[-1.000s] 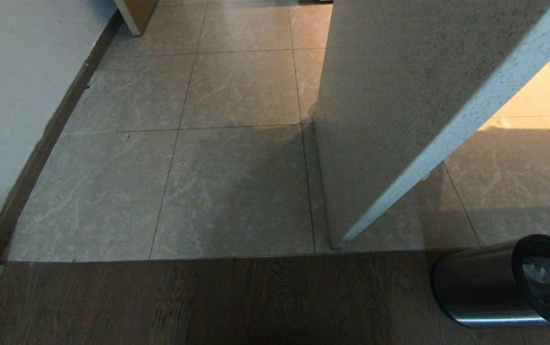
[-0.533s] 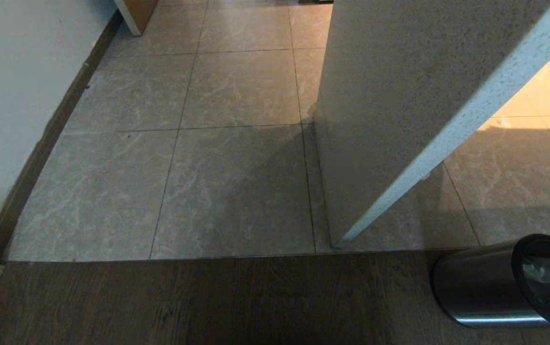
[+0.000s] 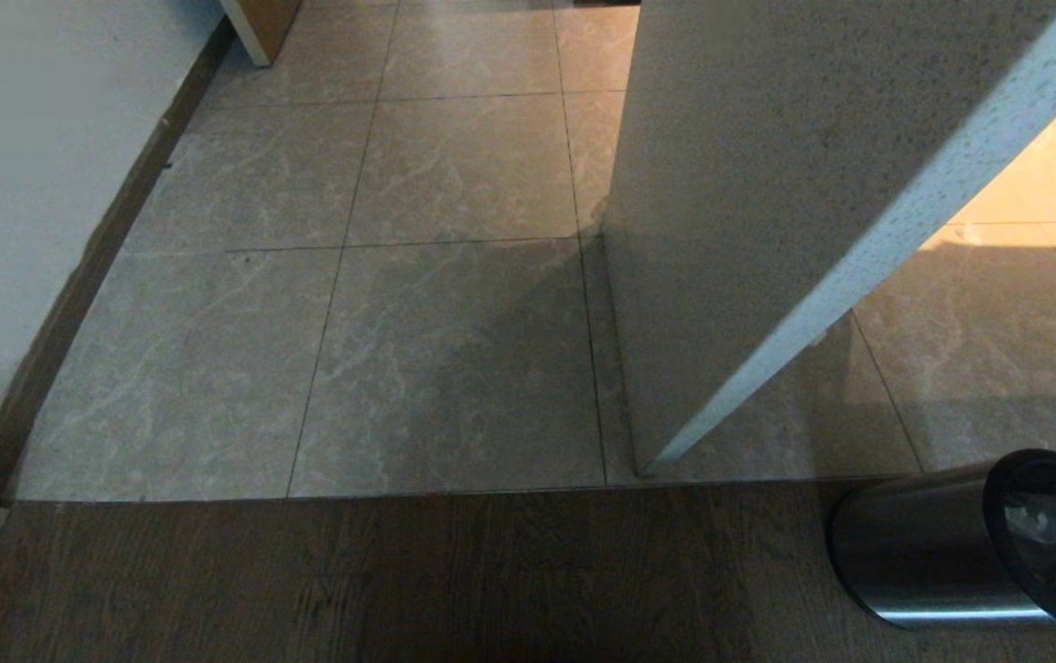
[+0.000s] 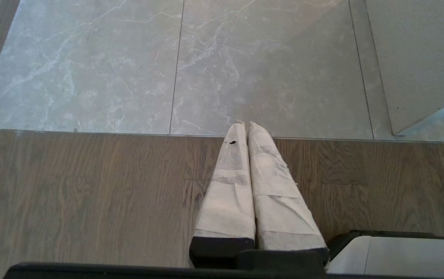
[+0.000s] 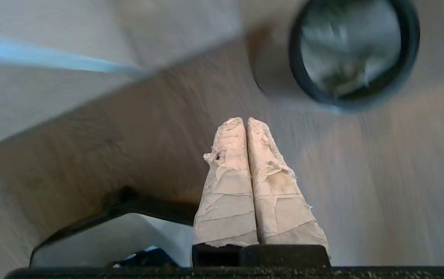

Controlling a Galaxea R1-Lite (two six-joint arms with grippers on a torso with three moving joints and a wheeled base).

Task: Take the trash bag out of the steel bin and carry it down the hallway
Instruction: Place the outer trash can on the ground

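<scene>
The steel bin (image 3: 933, 562) is showing shiny silver sides and a black rim (image 3: 1043, 543). The hallway (image 3: 399, 276) tiles are looking grey-beige with pale marble veining — the nearer floor (image 3: 399, 580) is showing dark brown wood grain. A speckled off-white panel (image 3: 767, 184) is standing between; the baseboard (image 3: 76, 295) is looking dark brown.

Home interior: marble-look hallway tiles (image 3: 454, 359), wood flooring (image 3: 399, 580), dark baseboard (image 3: 76, 295).
</scene>
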